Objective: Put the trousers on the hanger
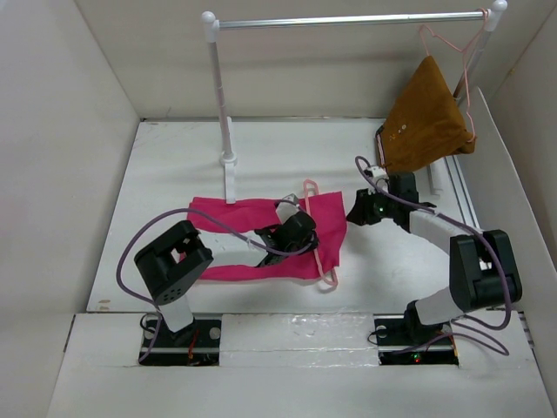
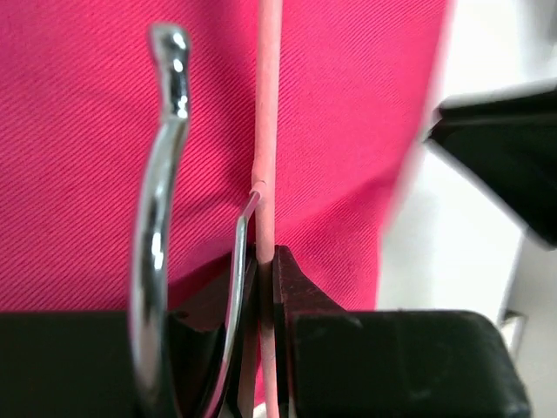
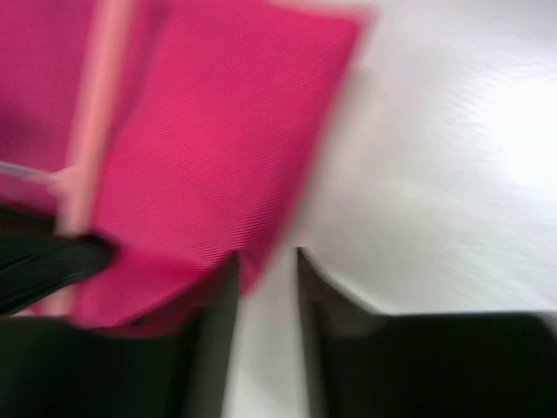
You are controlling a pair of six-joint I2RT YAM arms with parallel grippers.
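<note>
The magenta trousers (image 1: 248, 237) lie flat on the white table. A pale-pink hanger (image 1: 324, 252) lies across their right part, with its hook towards the left. My left gripper (image 1: 291, 233) is over the trousers and shut on the hanger's thin bar (image 2: 265, 131); the hanger's silver metal hook (image 2: 161, 174) stands beside it. My right gripper (image 1: 357, 212) is just off the trousers' right edge. In the right wrist view its jaws (image 3: 265, 257) stand a little apart with only bare table between them, beside the trousers (image 3: 209, 131) and the hanger (image 3: 87, 131).
A silver rail (image 1: 348, 19) on white posts (image 1: 222, 96) stands at the back. A mustard-brown garment (image 1: 426, 117) hangs at its right end on another pink hanger (image 1: 444, 39). White walls enclose the table on the left, right and back.
</note>
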